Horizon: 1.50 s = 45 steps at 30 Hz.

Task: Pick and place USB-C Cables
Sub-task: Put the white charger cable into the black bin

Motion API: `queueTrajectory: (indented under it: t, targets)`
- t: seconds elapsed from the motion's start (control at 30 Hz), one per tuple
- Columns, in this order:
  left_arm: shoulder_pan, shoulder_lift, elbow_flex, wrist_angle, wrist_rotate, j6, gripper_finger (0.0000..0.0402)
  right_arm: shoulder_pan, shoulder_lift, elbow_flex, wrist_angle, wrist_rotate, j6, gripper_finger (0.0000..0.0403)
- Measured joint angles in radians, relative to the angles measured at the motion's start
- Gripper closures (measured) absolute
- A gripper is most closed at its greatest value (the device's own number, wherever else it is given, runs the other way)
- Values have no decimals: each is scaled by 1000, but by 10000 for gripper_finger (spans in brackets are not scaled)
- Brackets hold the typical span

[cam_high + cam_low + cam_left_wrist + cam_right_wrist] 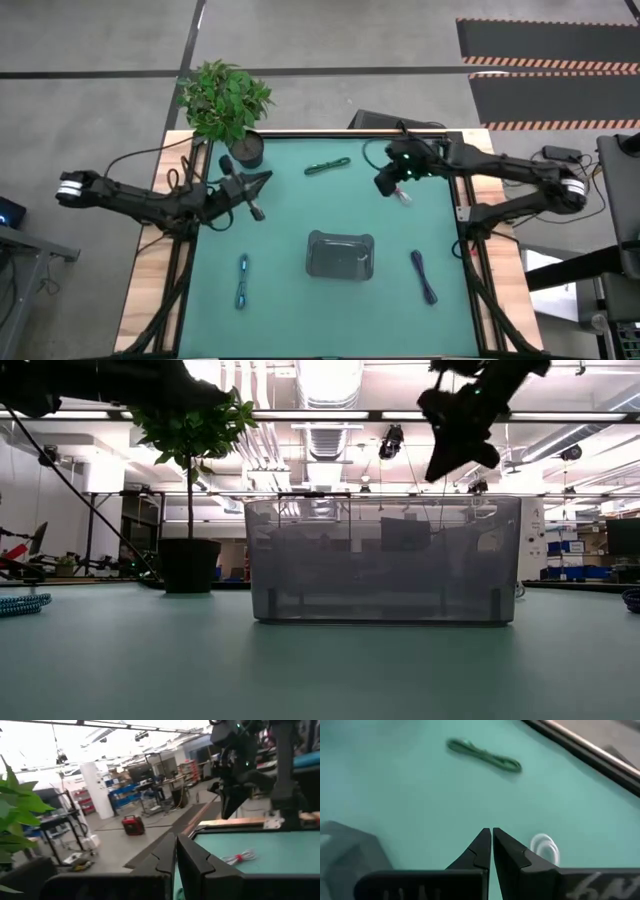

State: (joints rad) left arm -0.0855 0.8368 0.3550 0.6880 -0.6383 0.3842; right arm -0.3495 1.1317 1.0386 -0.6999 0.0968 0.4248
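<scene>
Smooth teal mat; right gripper pinched empty above coiled white cable

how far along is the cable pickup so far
Nothing looks placed yet: the grey tray looks empty. The green cable, white and red cable, light blue cable and navy cable all lie on the mat. The right gripper hovers shut near the white one; the left gripper is shut, holding nothing.

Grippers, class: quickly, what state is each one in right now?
Left gripper: closed, holding nothing, raised near the plant.
Right gripper: closed, holding nothing, above the white cable.
</scene>
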Motion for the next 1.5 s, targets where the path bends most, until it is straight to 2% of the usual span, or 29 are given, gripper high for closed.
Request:
queueTrajectory:
  t: [0.1, 0.3, 0.4, 0.53, 0.8, 0.87, 0.97, 1.3, 1.5]
  targets:
    - [14, -5, 0, -1, 0, 56, 401, -30, 91, 61, -91, -9, -9, 394]
    - [42, -3, -2, -25, -4, 172, 401, -101, 244, 127, -189, -95, -52, 394]
    - [67, 3, -7, -18, -42, 175, 401, -142, 304, 132, -232, -148, -76, 394]
    - [115, 7, -18, -14, -100, 175, 401, -197, 346, 129, -244, -158, -100, 394]
    - [199, 29, -23, -12, -101, 172, 401, -280, 393, 127, -234, -160, -119, 393]
    - [212, 42, -23, -11, -100, 172, 401, -296, 402, 127, -244, -194, -99, 386]
    - [224, 68, -23, 0, -100, 173, 401, -307, 404, 127, -299, -248, -77, 360]
    - [244, 142, -24, 45, -100, 173, 401, -301, 391, 70, -310, -253, -23, 227]
    - [243, 158, -24, 52, -100, 169, 401, -285, 389, -9, -249, -250, 18, 188]
